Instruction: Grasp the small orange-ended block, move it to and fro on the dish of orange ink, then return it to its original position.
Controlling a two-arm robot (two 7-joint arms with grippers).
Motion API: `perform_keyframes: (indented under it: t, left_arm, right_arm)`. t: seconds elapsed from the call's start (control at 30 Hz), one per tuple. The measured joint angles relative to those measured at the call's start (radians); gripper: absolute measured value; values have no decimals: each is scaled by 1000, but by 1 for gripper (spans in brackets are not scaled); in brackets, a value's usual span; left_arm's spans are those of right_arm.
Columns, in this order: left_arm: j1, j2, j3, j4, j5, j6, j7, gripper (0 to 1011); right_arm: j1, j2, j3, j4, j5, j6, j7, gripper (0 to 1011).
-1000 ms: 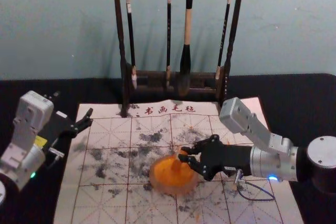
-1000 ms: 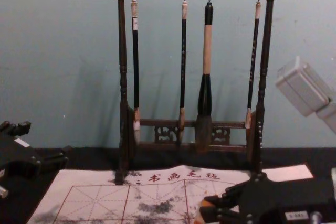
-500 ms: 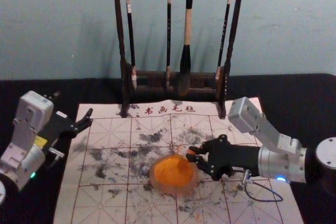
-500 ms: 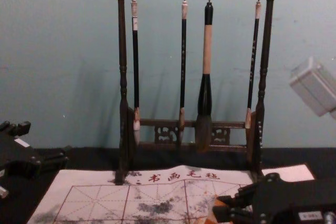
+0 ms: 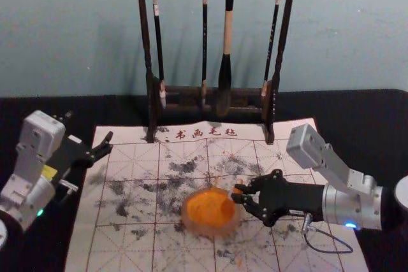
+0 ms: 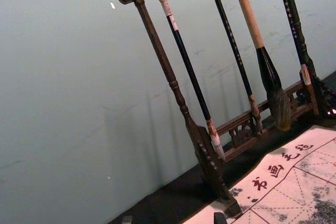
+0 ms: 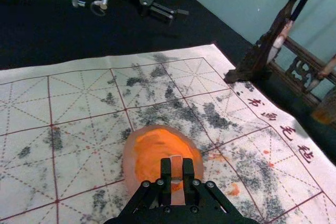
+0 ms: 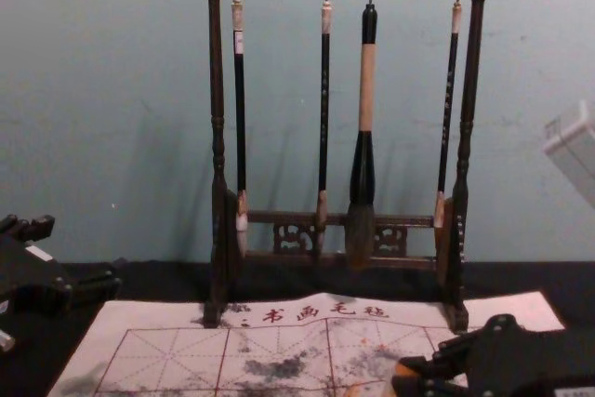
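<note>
Block pinched in right gripper, near the right rim of the ink dish, farther right than a moment ago; left gripper parked open near far left corner of the mat, unmoved.

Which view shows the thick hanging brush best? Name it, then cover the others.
Chest view: the thick brush hangs there large, whole and upright. The head view has it whole but smaller; the left wrist view, slanted, top cropped; the right wrist view, part of the bristles.
</note>
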Motion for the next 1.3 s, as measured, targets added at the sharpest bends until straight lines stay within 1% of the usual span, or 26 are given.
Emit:
perform_keyframes:
  t: [0.2,0.43,0.77,0.93,1.3]
  left_arm:
    - [0,0,0,0,0,0,0,1001]
    - [0,0,0,0,0,0,0,1001]
    - [0,0,0,0,0,0,0,1001]
    - [0,0,0,0,0,0,0,1001]
    - [0,0,0,0,0,0,0,1001]
  right_arm:
    - [-9,7,-6,-19,3,1,7,101]
    - [-7,2,-18,-24,1,1,13,100]
    - [12,-17,-45,-22,-15,0,22,100]
    - [28,-33,-59,-10,-29,-1,22,100]
    - [60,-59,-72,25,-56,2,11,100]
